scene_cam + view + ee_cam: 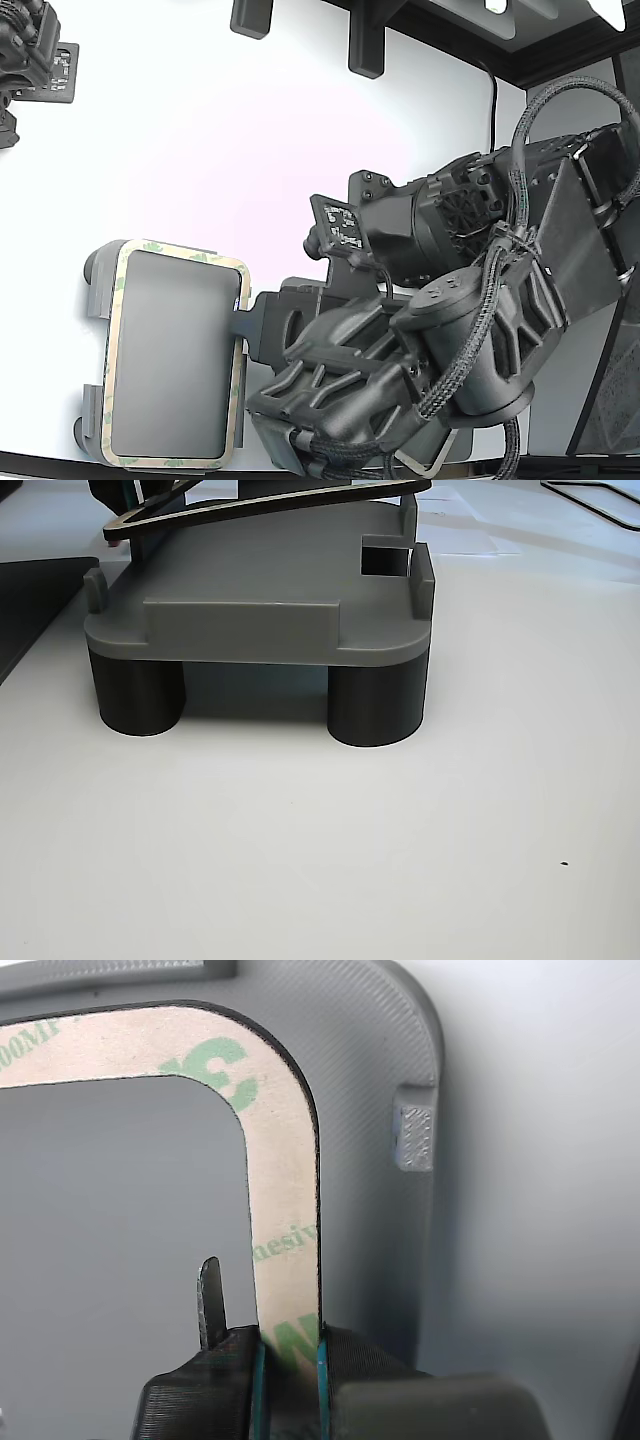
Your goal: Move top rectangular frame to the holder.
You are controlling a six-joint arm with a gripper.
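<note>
Gripping one long side of the frame point(285, 1220) between its two fingers, the pincer point(290, 1360) is clenched on the beige strip, with a teal-edged pad pressed against each face of it in the wrist view. A thin dark blade point(210, 1305) stands up just beside the nearer finger, inside the frame's open centre.

Seen from the exterior view, the frame point(178, 256) lies over the holder point(96, 302), almost matching its outline, with the grey plate showing through the open middle. The pincer point(243, 318) reaches in from the exterior view's right, on the end of the bulky black arm point(450, 300).

From the low other view, the frame point(265, 504) is not flat on the holder point(260, 620): it is tilted, one end near the plate and the other lifted above a raised tab. Whether the low end touches the plate cannot be told. The holder stands on dark round feet point(377, 705) on the white tabletop point(320, 850).

Green printed lettering shows on the frame's beige face. A small raised tab point(417, 1138) sits on the holder's edge just beside the frame's rounded corner, apart from it.
</note>
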